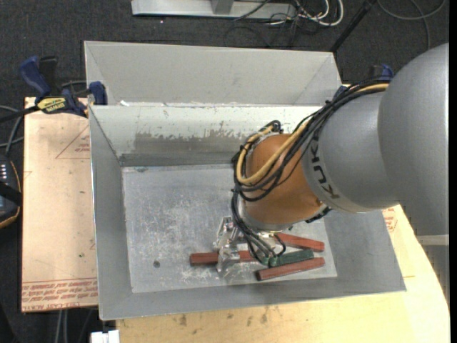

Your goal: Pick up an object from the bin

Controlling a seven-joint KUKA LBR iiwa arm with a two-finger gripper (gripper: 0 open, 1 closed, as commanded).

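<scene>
My gripper reaches down near the bin's front, its metal fingers set right at a reddish-brown stick that lies flat on the floor, pointing left. Just right of the fingers lie a second red-brown stick, a green stick behind it and another red stick behind that. I cannot make out whether the fingers are closed on the first stick or only touching it.
The arm with its orange cover and cables hangs over the bin's right half and hides the floor under it. The bin's left half is bare scratched metal, with the sloped back wall behind.
</scene>
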